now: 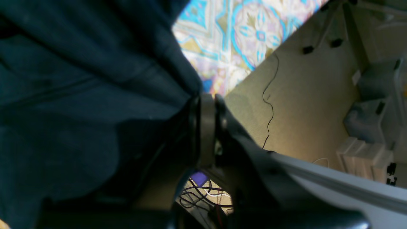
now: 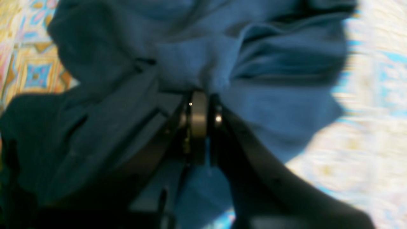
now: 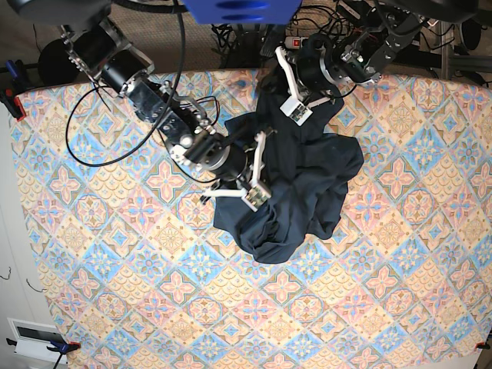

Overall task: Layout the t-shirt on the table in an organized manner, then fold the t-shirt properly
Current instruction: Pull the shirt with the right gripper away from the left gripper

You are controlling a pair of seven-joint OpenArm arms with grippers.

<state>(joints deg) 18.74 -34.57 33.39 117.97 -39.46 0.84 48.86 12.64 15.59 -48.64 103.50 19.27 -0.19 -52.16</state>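
The dark navy t-shirt [image 3: 307, 184] lies crumpled on the patterned table [image 3: 154, 269], a little behind its middle. My left gripper [image 3: 298, 109] is at the shirt's far edge. In the left wrist view its fingers [image 1: 208, 97] are shut, and the shirt's fabric [image 1: 79, 79] gathers into their tips over the table's edge [image 1: 254, 31]. My right gripper [image 3: 254, 196] is on the shirt's left side. In the right wrist view it [image 2: 203, 93] is shut on a bunched fold of the t-shirt [image 2: 270, 63], with the table [image 2: 365, 127] beyond.
A black cable [image 3: 100, 138] loops from my right arm over the table's back left. Clamps hold the cloth at the corners [image 3: 15, 100]. Beyond the far edge lie carpet with a thin wire [image 1: 270, 105] and grey boxes [image 1: 369, 117].
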